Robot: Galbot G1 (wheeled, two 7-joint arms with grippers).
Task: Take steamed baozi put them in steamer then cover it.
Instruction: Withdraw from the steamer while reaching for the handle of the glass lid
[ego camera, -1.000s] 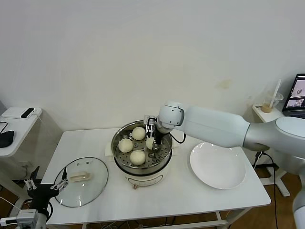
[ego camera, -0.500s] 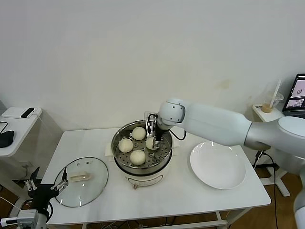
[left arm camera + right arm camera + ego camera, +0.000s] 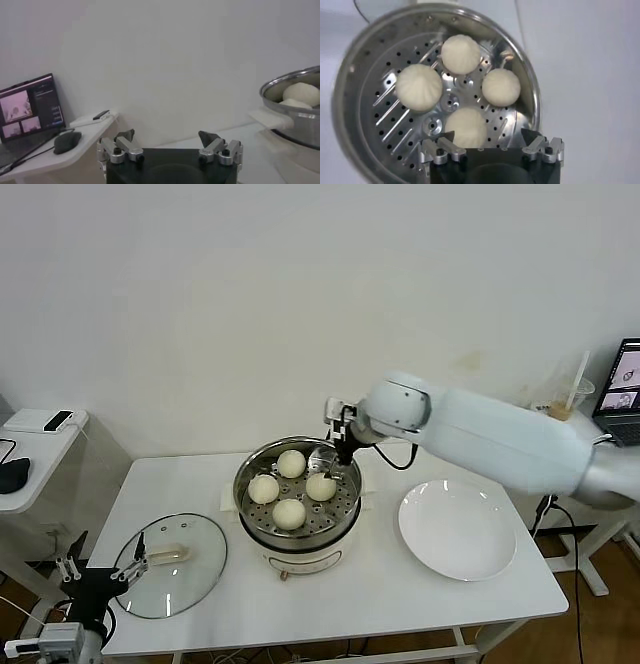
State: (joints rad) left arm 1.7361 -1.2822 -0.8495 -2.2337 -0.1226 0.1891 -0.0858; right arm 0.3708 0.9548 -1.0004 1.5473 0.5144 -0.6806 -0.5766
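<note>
White wall behind, white desk (image 3: 400, 604) carrying everything. All four baozi (image 3: 291, 463) (image 3: 461, 54) sit in the steamer (image 3: 247, 509) (image 3: 350, 100), close together on the perforated floor; loading looks done. Buns: soft, light, easily dented, need no more handling. The cover (image 3: 172, 564) lies flat on the desk, well left of the steamer, handle up. It is glass, so heavier, rigid, slick, breakable; best taken by the cream bar handle (image 3: 167, 556), not the metal rim.

Right claw (image 3: 341, 443) hangs over the steamer's back-right rim, jaws wide, holding nothing; the right wrist view looks straight down on the buns. Left claw (image 3: 100, 575) (image 3: 170, 142) waits raised at the desk's front-left edge, just beside the cover, jaws wide, empty.

Hard to tell: the pot base is mostly hidden under the basket, and probably only the steamer's edge shows in the left wrist view. White plate (image 3: 458, 532) sits right of the steamer.
</note>
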